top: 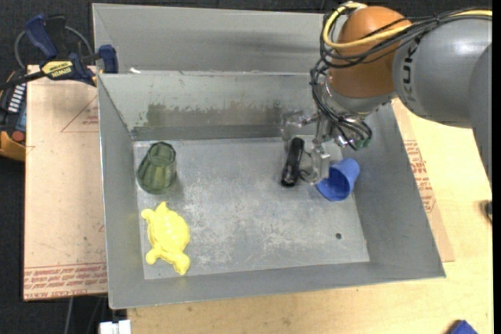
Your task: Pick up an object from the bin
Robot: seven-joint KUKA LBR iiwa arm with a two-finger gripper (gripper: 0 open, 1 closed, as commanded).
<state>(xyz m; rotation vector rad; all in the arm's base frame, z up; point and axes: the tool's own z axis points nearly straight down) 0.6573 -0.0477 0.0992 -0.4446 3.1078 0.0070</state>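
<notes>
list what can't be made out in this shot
Camera view:
- Black thing: its kind is too small to tell. Whether the gripper touches it is hidden by the gripper itself.
- Blue cup: its upper left side is covered by the gripper.
- Yellow toy: what figure it is, too small.

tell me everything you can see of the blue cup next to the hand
The small blue plastic cup lies tipped on its side on the floor of the grey metal bin, toward the view's right. Its wider mouth end points down and to the left, and its narrower base points up and to the right. It looks smooth, opaque and undamaged. It sits close against the lower right of the hand; whether the two touch cannot be told. Nothing else in the bin touches it.
</notes>
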